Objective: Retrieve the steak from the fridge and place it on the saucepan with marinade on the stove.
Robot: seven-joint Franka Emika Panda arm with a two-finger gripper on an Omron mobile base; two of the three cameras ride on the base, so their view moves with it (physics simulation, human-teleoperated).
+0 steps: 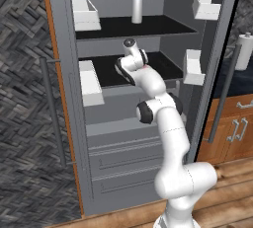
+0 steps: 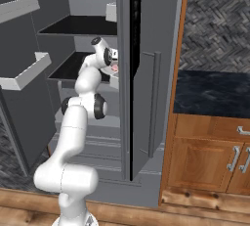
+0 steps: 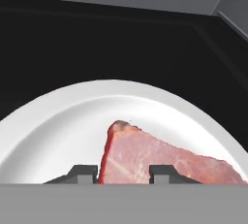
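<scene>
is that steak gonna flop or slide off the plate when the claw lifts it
The steak looks like a thin flat slab, so it may well droop on either side of the claw, whose fingertips stand at one end of it. Its raw red surface suggests a slippery grip. The white plate looks smooth, so a nudge would probably slide the meat rather than tip it.

My arm [image 1: 170, 138] rises from base, bends at dark elbow joint, reaches forward and up. Forearm angled away from me, wrist [image 1: 132, 54] turned downward at far end. My gripper [image 3: 123, 172] points down and forward; two dark fingertips [image 3: 82, 172] stand apart at bottom of hand view, pink-red slab's near edge between them, left tip just beside slab's red edge. Cannot tell whether pads press it. In right base view, hand [image 2: 105, 54] sits above bent elbow.
</scene>
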